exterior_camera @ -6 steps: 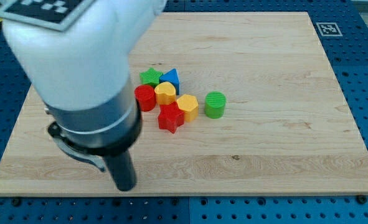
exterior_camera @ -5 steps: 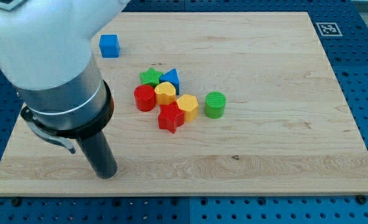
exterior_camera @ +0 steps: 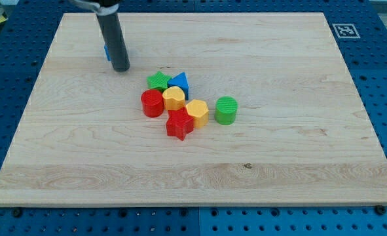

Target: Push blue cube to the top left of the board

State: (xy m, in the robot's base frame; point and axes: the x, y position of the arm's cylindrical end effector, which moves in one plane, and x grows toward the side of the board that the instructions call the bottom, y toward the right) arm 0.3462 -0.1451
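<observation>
The blue cube [exterior_camera: 106, 52] sits near the board's top left and is mostly hidden behind my rod; only a sliver shows at the rod's left edge. My tip [exterior_camera: 120, 68] rests on the board just below and to the right of the cube, apparently touching it. The wooden board [exterior_camera: 278, 164] fills the view.
A cluster lies at the board's middle: green star [exterior_camera: 158, 80], blue triangle [exterior_camera: 180, 83], red cylinder [exterior_camera: 152, 103], yellow block [exterior_camera: 174, 98], yellow block [exterior_camera: 197, 112], red star [exterior_camera: 179, 124], and a green cylinder [exterior_camera: 226, 109] slightly apart on the right.
The arm has swung from the view's lower left up to the top left; the rod now stands in front of the blue cube. The blocks have not visibly moved.
</observation>
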